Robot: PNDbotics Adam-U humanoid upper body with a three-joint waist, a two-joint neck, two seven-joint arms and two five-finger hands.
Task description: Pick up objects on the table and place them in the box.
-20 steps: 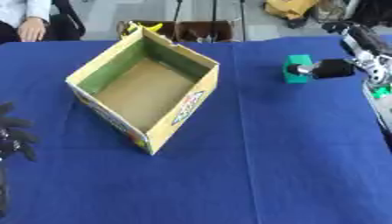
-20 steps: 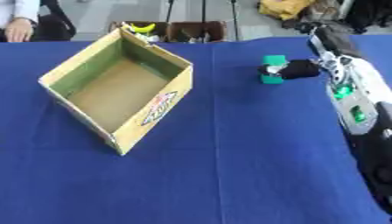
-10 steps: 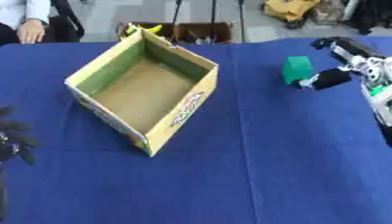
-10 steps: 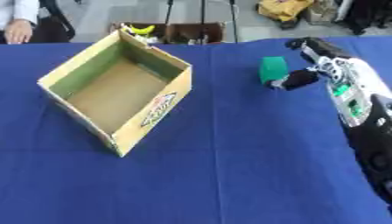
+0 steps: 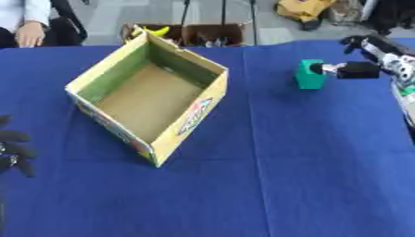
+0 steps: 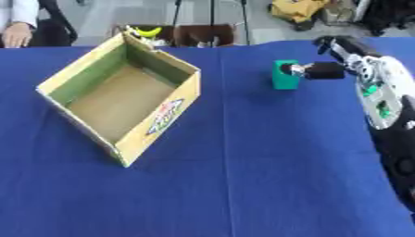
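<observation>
A small green block (image 5: 308, 74) stands on the blue table (image 5: 308, 176) at the far right. My right hand (image 5: 361, 69) comes in from the right edge, one straight finger reaching in front of the block's near side and the others raised apart behind it, so it is open. The open cardboard box (image 5: 150, 99) lies left of centre, turned askew, with nothing inside it. My left hand (image 5: 12, 150) rests open at the lower left edge, away from both.
Beyond the table's far edge stands a brown crate (image 5: 191, 33) with a yellow thing in it. A person's hand (image 5: 31, 33) shows at the far left and touches nothing on the table. Blue cloth stretches between box and block.
The right hand dropped slightly and moved a little sideways. The block sits where it was. Box and left hand are unmoved.
</observation>
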